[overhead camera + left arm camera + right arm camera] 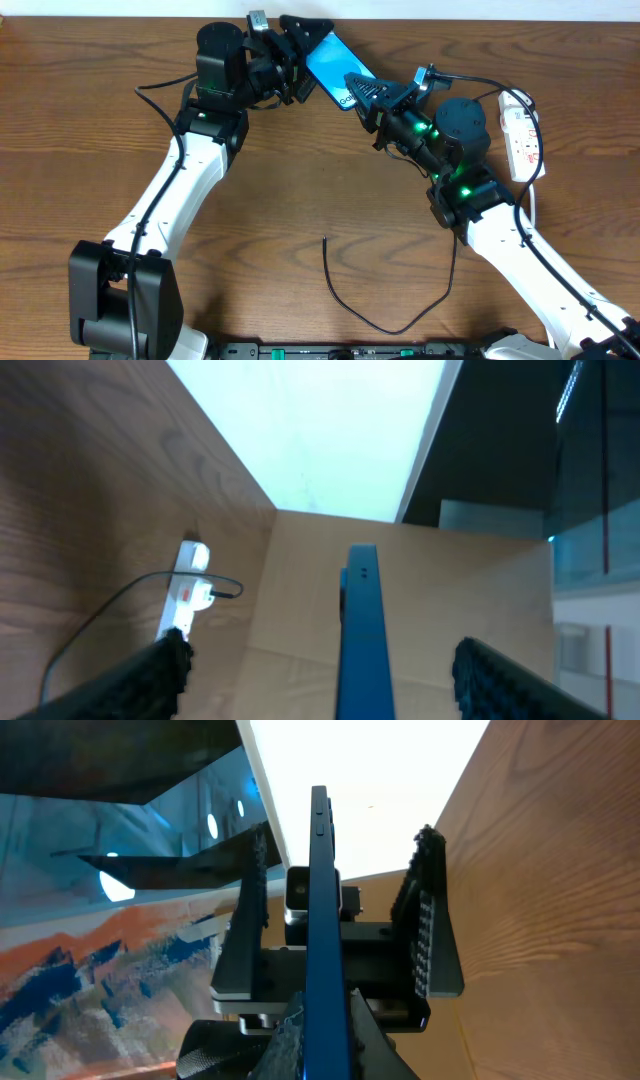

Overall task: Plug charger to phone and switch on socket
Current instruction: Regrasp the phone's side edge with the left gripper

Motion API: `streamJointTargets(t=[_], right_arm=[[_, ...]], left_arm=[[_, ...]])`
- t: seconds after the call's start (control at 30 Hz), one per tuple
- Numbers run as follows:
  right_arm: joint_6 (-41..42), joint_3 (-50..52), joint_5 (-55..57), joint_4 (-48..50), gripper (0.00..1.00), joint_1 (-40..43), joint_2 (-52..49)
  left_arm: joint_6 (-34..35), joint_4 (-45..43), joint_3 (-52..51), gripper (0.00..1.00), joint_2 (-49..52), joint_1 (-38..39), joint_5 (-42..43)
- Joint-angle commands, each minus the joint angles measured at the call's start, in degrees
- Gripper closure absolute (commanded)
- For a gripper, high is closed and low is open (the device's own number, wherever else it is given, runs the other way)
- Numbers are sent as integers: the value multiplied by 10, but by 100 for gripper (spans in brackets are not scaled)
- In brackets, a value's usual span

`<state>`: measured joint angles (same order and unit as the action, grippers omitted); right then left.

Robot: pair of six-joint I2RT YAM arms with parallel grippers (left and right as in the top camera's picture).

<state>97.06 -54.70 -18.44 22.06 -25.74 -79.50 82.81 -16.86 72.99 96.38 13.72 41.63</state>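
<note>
Phone (330,62) held flat; right gripper (358,92) clamped tight on its near end | left gripper (312,58) jaws wide either side of phone's far end, not touching | charger (400,315) lay loose on table (300,180), well apart from phone; socket (522,135) well apart too, right-arm side

One phone (335,62) is counted, one white socket (522,135) is seen, one black charger (330,275) cable, two arms, left arm (175,190) and right arm (520,250), two grippers, left gripper (308,58) and right gripper (362,92), one table (80,130).
</note>
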Motion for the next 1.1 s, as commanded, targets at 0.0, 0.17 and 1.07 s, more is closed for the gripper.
streamJointTargets(t=[0.0, 0.17, 1.07], right_arm=[[2, -7, 4, 8, 99, -3, 4], [2, -8, 4, 8, 99, -3, 4], [2, -7, -6, -7, 99, -6, 4]], left_arm=[[-2, -2, 13, 26, -9, 0, 3], [-2, -2, 13, 42, -9, 0, 3], [-6, -2, 13, 93, -9, 0, 2]])
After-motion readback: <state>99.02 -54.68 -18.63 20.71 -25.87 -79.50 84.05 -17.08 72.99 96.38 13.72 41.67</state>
